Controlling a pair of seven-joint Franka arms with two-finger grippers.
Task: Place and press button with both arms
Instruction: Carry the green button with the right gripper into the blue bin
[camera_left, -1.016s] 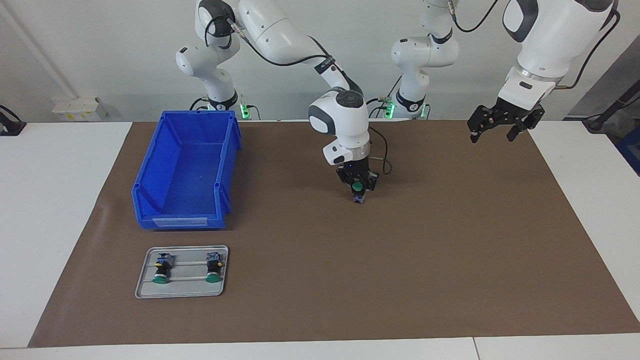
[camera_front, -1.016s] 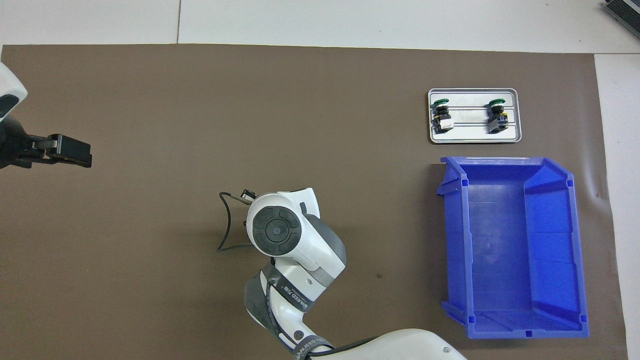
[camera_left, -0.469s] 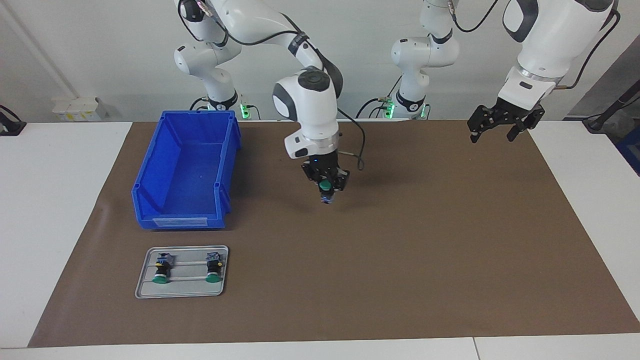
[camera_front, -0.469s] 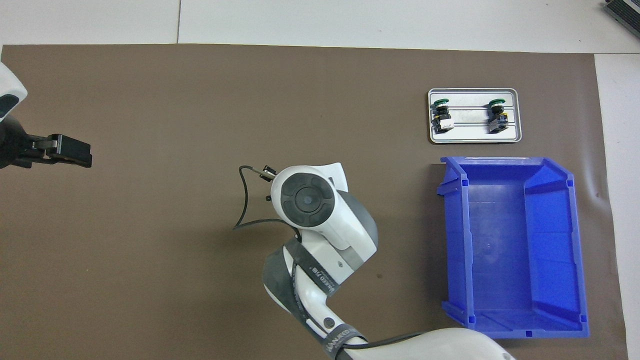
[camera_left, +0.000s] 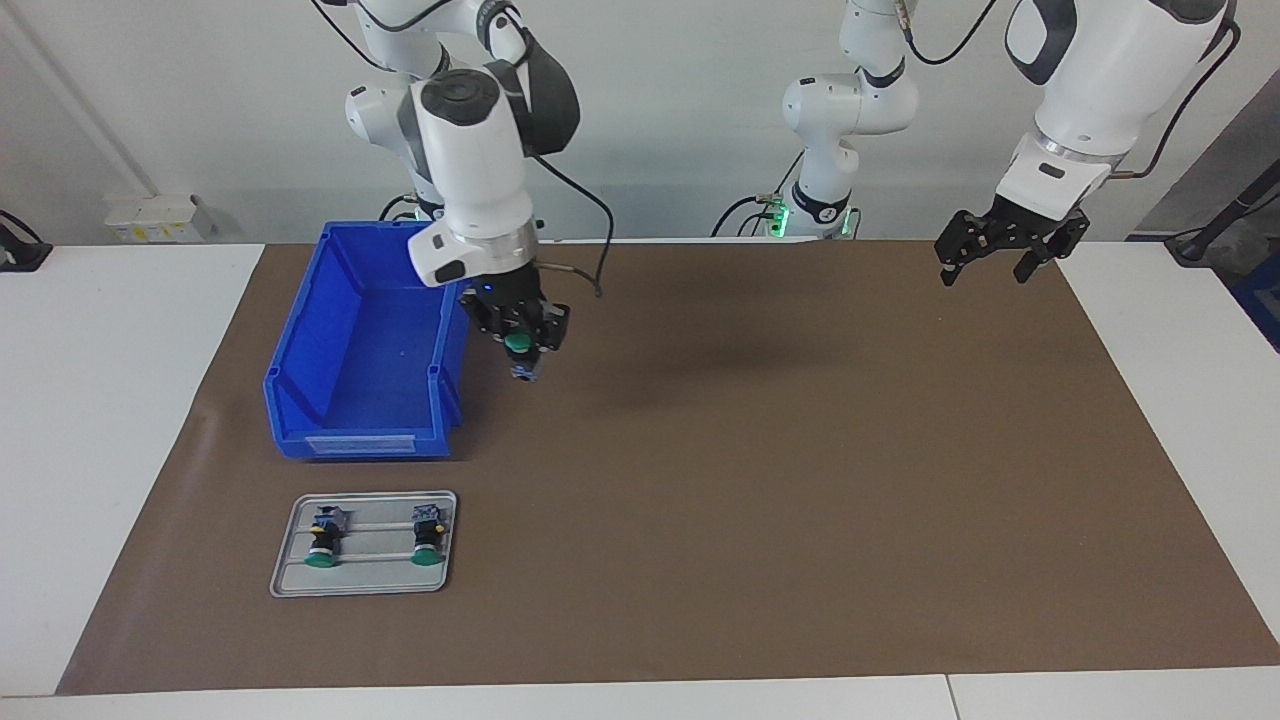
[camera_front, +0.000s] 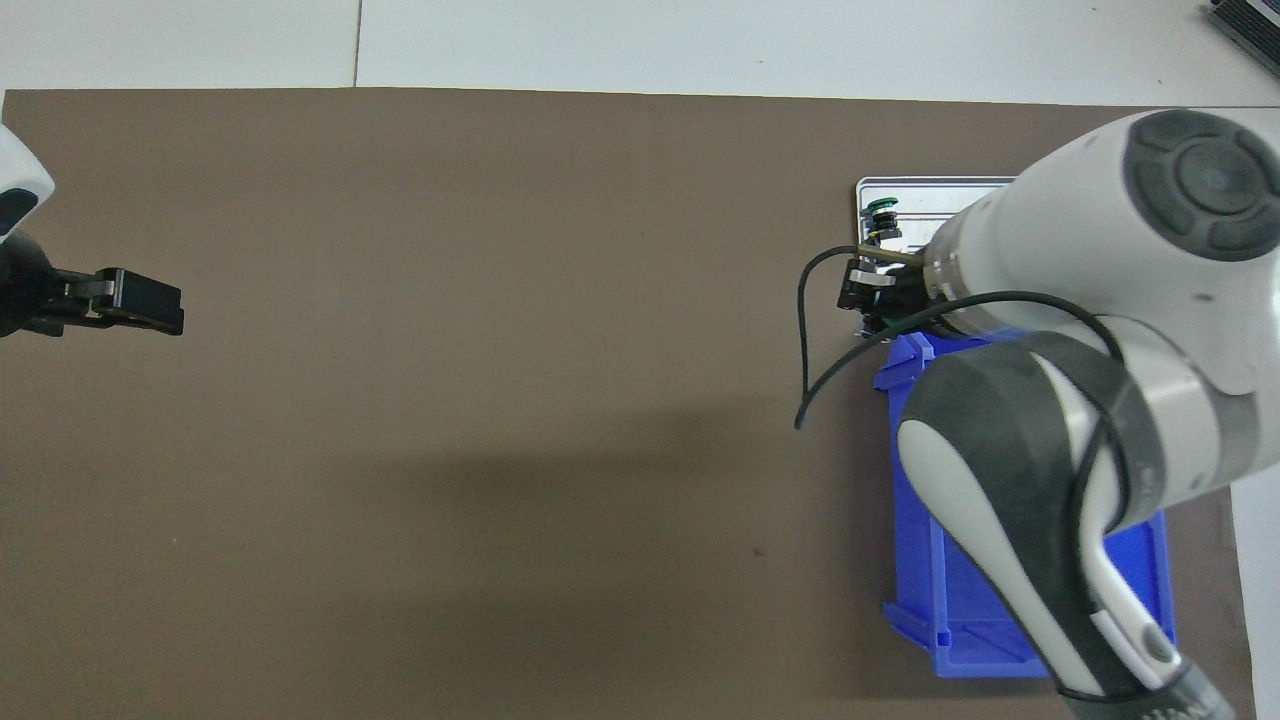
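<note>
Overall, matte brown mat (camera_left: 760, 500) covered white table (camera_left: 110, 420). Right gripper (camera_left: 520, 345), black, hung over mat just beside blue bin (camera_left: 300, 400), fingers pinching the button (camera_left: 519, 347): round green cap, black cyl. body, bluish-grey block pointing down, clear of mat. Bin was glossy moulded plastic, rectangular w/ sloped walls, low front lip; nothing seen inside. Flat grey metal tray (camera_left: 290, 580), rounded corners, ribbed floor, lay farther from robots than bin, near mat edge. Tray held two spare buttons (camera_left: 322, 540), lying on sides, green caps pointing away from robots, apart from each other. Left gripper (camera_left: 1005, 252) waited over mat corner at left arm's end, fingers spread, holding nothing.
</note>
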